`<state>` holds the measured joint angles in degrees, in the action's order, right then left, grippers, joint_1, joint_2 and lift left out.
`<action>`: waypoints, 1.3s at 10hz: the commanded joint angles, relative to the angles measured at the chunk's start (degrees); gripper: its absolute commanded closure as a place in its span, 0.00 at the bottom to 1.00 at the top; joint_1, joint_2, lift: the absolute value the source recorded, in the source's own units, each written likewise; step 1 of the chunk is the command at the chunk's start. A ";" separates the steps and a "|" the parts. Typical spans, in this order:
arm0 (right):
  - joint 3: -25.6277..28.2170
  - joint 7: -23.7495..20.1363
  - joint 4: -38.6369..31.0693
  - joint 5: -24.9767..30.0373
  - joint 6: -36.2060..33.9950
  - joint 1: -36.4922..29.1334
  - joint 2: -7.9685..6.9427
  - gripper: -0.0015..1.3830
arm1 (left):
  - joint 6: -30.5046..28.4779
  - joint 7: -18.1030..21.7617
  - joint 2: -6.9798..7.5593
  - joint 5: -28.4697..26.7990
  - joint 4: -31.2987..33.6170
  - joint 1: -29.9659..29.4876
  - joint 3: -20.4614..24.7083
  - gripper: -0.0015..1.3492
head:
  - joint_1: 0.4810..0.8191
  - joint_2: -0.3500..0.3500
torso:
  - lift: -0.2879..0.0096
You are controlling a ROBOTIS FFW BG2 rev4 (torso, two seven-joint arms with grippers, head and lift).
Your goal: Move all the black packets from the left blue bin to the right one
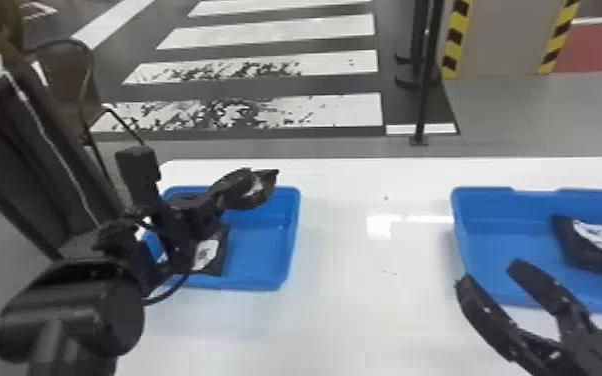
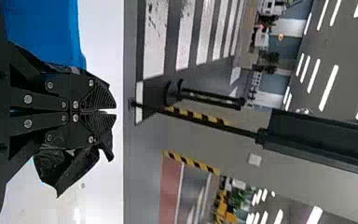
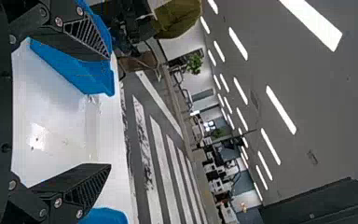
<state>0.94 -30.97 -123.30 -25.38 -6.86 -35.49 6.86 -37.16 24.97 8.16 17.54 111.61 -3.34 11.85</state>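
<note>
My left gripper [image 1: 230, 182] is raised above the back of the left blue bin [image 1: 265, 245], shut on a black packet [image 1: 251, 194]. Seen from the left wrist, the shut gripper [image 2: 114, 111] has the dark packet [image 2: 65, 165] bulging out beside its fingers. Another black packet [image 1: 208, 254] with a white label lies in the left bin, partly behind the left arm. In the right blue bin [image 1: 490, 240], a black packet [image 1: 587, 242] rests toward the right side. My right gripper [image 1: 487, 270] stands open at that bin's front left; its spread fingers border an empty gap [image 3: 109, 112] in the right wrist view.
Both bins stand on a white table [image 1: 365, 300], with a wide stretch of tabletop between them. A dark chair-like object [image 1: 30, 165] is at the left beside the left arm. Beyond the table's far edge, a thin black post [image 1: 422, 100] rises from the floor.
</note>
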 commanded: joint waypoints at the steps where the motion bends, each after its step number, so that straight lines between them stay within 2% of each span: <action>1: -3.00 -1.99 2.15 -3.87 -2.14 4.00 0.35 0.16 | 2.99 0.79 -0.43 6.68 1.38 -2.99 -2.25 0.90 | 0.63 0.71 | 0.50; 3: -8.71 -2.51 2.57 -10.15 -5.79 7.09 2.02 0.16 | 6.22 1.31 -0.51 12.62 2.36 -5.24 -6.14 0.90 | 0.63 0.69 | 0.50; 5: -12.48 -3.30 3.14 -14.72 -8.75 10.04 2.81 0.16 | 8.05 1.40 -0.60 14.91 3.21 -6.36 -9.91 0.90 | 0.63 0.71 | 0.50; 7: -13.51 -3.30 4.82 -15.86 -9.03 13.14 2.81 0.16 | 8.90 1.14 -0.69 15.82 4.61 -7.07 -13.34 0.90 | 0.63 0.70 | 0.50; 9: -14.31 -3.22 7.50 -15.29 -9.03 16.79 2.63 0.16 | 9.04 1.05 -0.34 17.42 4.75 -6.92 -16.76 0.90 | 0.63 0.65 | 0.50; 13: -13.28 -2.16 12.98 -12.78 -8.32 21.15 2.81 0.16 | 8.90 0.96 -0.08 17.31 6.72 -7.07 -18.25 0.90 | 0.63 0.57 | 0.50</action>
<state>-12.64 -33.17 -110.90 -38.43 -15.22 -14.66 9.70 -28.18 25.92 8.12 34.93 118.10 -10.32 -6.44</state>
